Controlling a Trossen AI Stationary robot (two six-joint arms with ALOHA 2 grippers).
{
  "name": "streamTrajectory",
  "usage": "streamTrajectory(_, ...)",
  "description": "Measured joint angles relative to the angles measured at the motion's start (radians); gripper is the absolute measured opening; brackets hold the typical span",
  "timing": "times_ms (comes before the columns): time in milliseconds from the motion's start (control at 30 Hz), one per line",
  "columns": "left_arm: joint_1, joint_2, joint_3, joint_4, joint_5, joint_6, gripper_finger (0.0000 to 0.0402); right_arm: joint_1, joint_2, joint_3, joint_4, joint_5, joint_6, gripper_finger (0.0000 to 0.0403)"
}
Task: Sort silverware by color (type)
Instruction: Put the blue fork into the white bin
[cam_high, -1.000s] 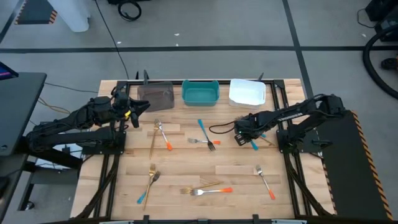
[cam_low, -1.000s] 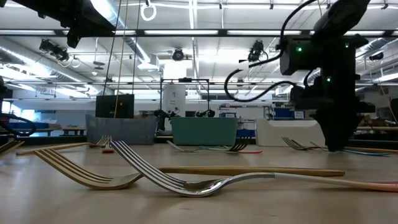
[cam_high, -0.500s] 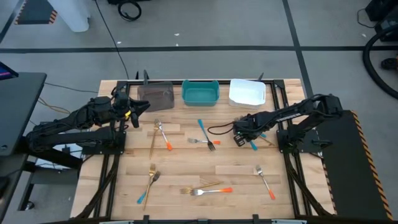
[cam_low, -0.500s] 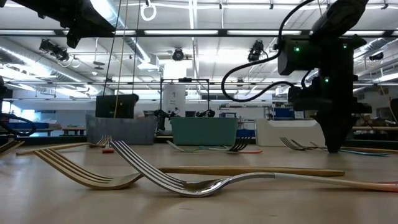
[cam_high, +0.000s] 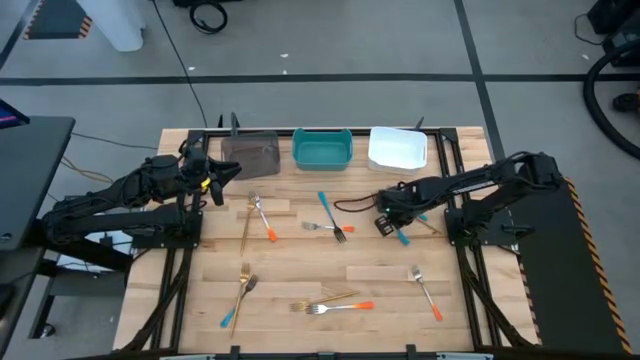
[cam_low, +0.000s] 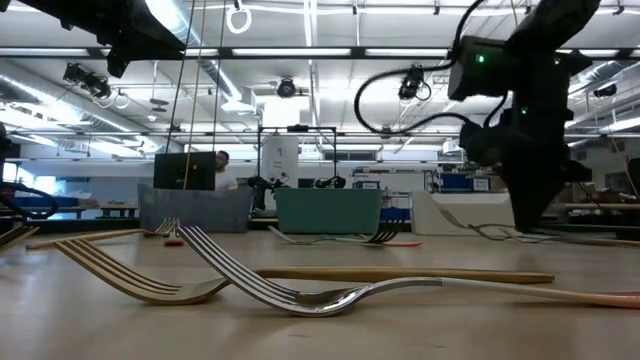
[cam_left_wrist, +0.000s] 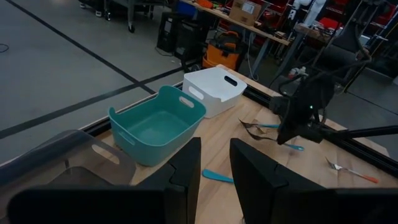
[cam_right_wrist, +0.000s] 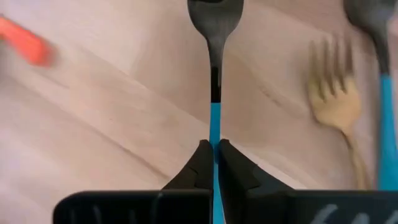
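Note:
My right gripper (cam_high: 388, 222) is shut on a teal-handled fork (cam_right_wrist: 214, 37) at the table's right middle, pointing steeply down. Beside it lie a gold fork (cam_right_wrist: 336, 102) and another teal-handled piece (cam_right_wrist: 380, 124). More silverware is scattered flat on the wood: an orange-handled fork (cam_high: 335, 307), a gold fork (cam_high: 243, 285), a teal-handled piece (cam_high: 325, 205). My left gripper (cam_left_wrist: 216, 142) hangs open and empty above the far left, near the brown bin (cam_high: 250, 152). My right gripper pinches the fork's teal handle (cam_right_wrist: 214, 127) between its two fingers, coming from above and lying across the handle. The fork sits tilted, its tines (cam_low: 447, 213) raised off the wood. Whether the handle's free end (cam_high: 403, 240) rests on the table, I cannot tell.
Three bins stand along the far edge: the brown one, a teal one (cam_high: 322, 148) and a white one (cam_high: 397, 148). An orange-handled fork (cam_high: 428, 293) lies near the right front, and a small fork (cam_high: 330, 230) at the centre. A black cable (cam_high: 355, 207) loops beside my right gripper.
My right gripper has tipped and risen a little. The teal-handled fork, which lay flat beside it, now has its tine end lifted off the table.

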Motion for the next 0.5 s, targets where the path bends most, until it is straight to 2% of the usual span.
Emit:
streamTrajectory(133,0.0,0.0,0.0,0.0,0.0,-0.002,0.0094,0.001,-0.064,0.0,0.089,-0.019,0.0,0.0009)
streamTrajectory(267,0.0,0.0,0.0,0.001,0.0,-0.002,0.0094,0.001,-0.122,0.002,0.262,-0.014,-0.009,0.0009)
streamTrajectory(500,0.0,0.0,0.0,0.002,0.0,-0.002,0.0094,-0.011,-0.154,0.002,0.557,-0.009,-0.13,0.0009)
